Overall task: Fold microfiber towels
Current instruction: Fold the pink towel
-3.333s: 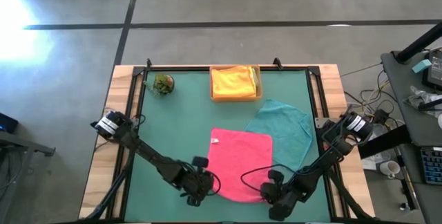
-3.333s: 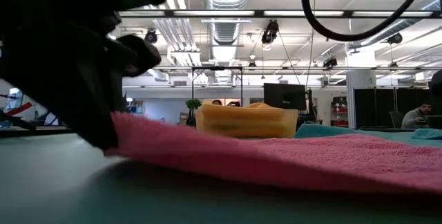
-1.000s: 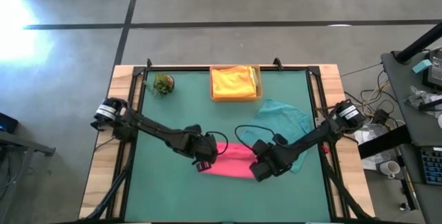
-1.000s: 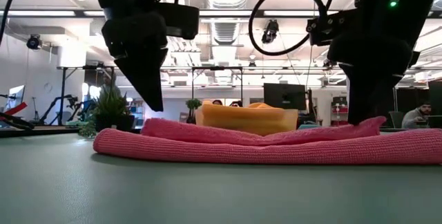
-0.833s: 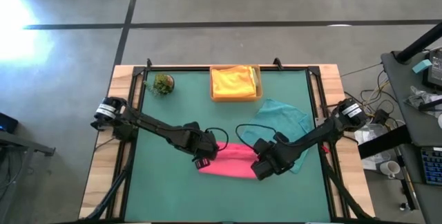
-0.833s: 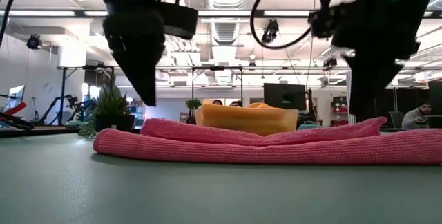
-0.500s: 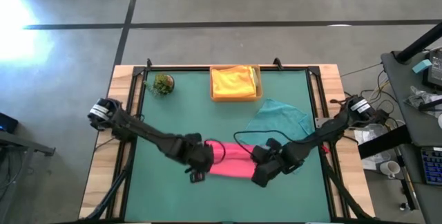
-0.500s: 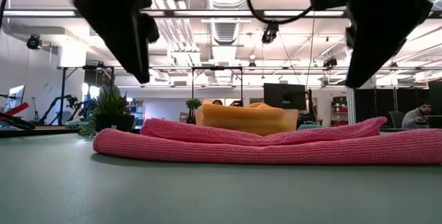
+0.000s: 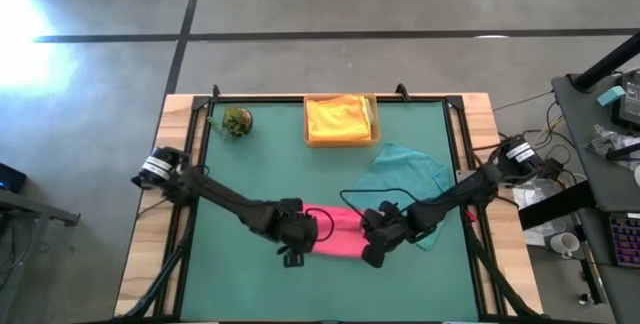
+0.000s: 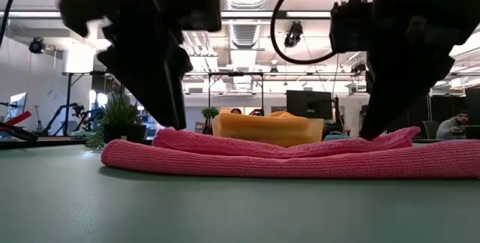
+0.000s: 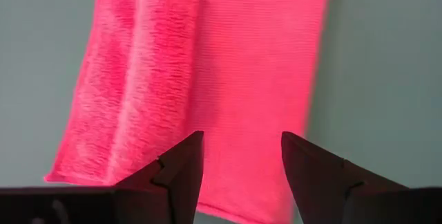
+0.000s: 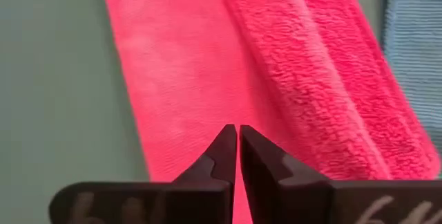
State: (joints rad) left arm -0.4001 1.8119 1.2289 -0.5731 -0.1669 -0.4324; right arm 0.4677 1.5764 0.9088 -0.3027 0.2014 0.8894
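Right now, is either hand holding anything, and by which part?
Nothing is held. The left hand is open and the right hand shut and empty, both above the folded pink towel.

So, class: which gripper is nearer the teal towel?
Right. The right gripper is at the pink towel's right end, beside the teal towel; the left gripper is at its far left end.

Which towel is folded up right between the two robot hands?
The pink towel, folded into a long strip between the left gripper and right gripper. The teal towel lies loose beside it; the yellow towel sits in the tray.
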